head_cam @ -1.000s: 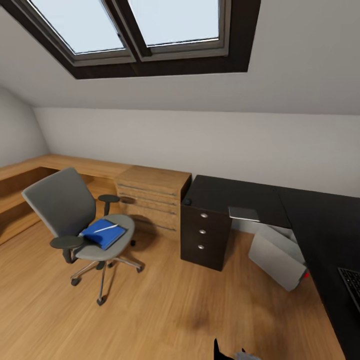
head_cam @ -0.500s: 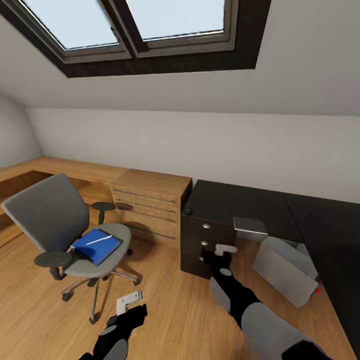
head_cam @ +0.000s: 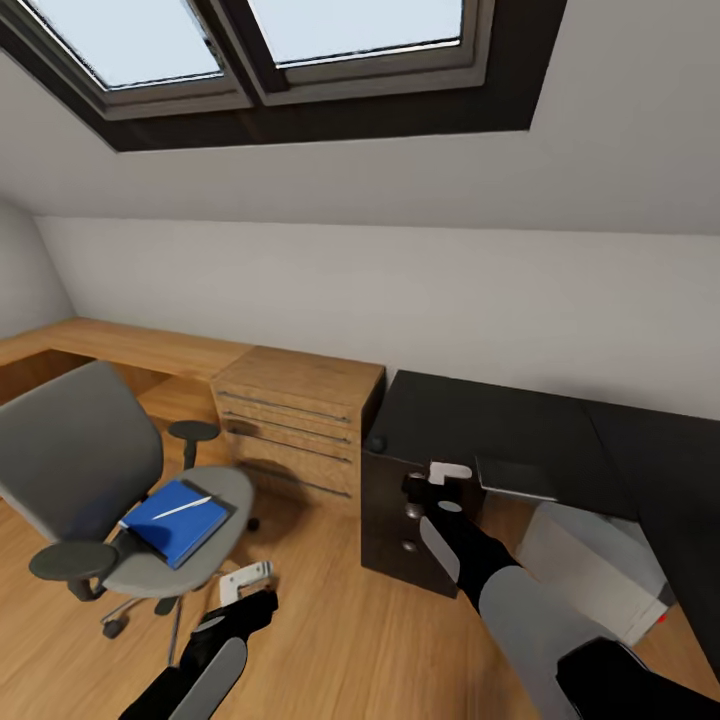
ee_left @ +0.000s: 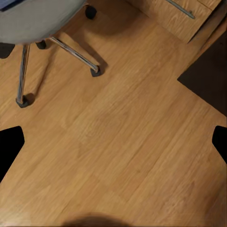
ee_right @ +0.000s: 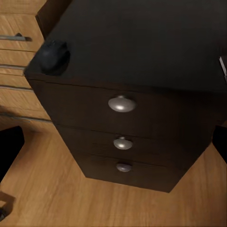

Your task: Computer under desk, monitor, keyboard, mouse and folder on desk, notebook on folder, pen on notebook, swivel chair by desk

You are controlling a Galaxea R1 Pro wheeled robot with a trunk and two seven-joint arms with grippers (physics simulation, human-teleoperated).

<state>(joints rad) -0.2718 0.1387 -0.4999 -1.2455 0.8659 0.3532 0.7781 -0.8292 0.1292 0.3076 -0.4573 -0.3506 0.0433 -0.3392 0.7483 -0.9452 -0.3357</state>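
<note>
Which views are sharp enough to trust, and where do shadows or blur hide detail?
Head view: evenly lit and crisp on the bright blue flat folder; straight wall lines bow toward the edges. Left wrist view: soft, slightly smeared wood floor. Right wrist view: dim, the dark drawer unit swallows detail, only its silver knobs catch light.

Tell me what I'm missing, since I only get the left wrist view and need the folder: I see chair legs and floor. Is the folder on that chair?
Observer: Yes, the blue folder lies on the swivel chair seat, a white pen on top.
Operator: And the dark corner past the floor?
Observer: A black drawer unit with three round knobs, under the desk top.
Operator: Where's my right gripper?
Observer: The right gripper hangs open before those drawers.
</note>
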